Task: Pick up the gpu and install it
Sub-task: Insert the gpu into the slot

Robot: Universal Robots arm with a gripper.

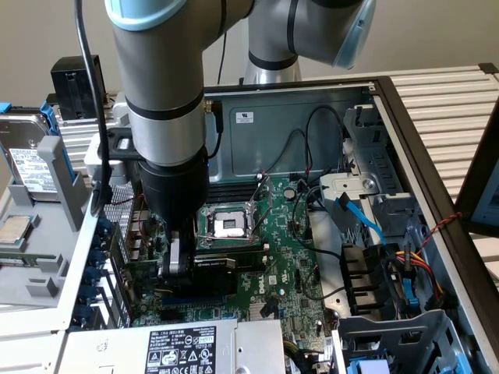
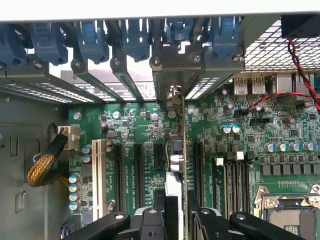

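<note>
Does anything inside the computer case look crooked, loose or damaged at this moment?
Nothing stands out. The tool holds the graphics card edge-on and upright over the motherboard, its bracket end at the rear slot opening. No cable looks trapped or torn; whether the card is fully seated is hidden.

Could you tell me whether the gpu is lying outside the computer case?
No, the gpu is inside the open case, held upright by the gripper over the motherboard.

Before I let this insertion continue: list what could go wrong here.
1. The gpu, held edge-on in the gripper, may miss its slot and scrape the motherboard.
2. Its bracket end sits close to the blue slot latches and could catch.
3. The loose black cables lie near the arm.
</note>
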